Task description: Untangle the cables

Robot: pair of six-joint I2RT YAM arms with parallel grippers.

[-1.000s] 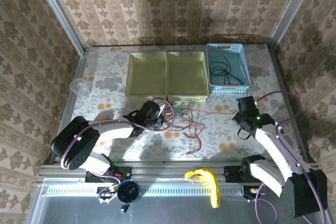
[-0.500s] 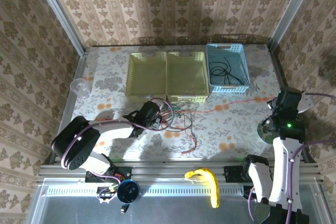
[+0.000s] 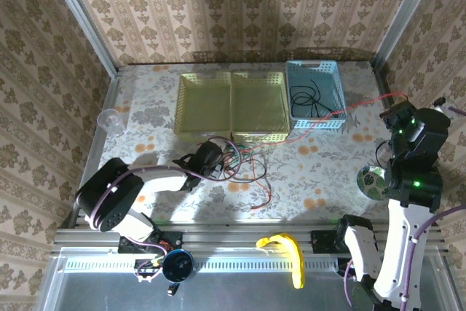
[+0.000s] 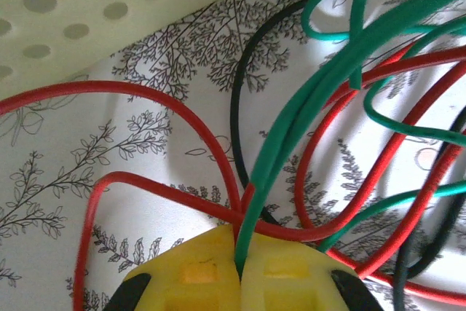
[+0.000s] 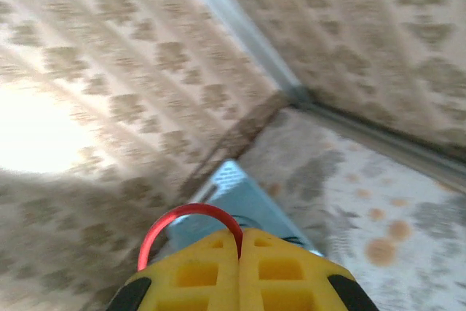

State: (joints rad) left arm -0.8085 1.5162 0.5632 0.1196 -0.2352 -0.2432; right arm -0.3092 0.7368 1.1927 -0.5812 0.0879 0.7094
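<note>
table [image 3: 320, 180] | floral top; yellow baskets [image 3: 204, 103]; blue basket [image 3: 313, 65]; clear cup [image 3: 111, 121]; tangled cables [image 3: 244, 165]

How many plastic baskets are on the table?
3. A pale yellow perforated plastic basket at the far middle, a second yellow basket against its right side, and a light blue plastic basket right of that.

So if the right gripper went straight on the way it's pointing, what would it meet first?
Probably the patterned back wall, which lies ahead of the right gripper, shut on a red cable. Depth is unclear, but it should pass above the blue basket.
</note>
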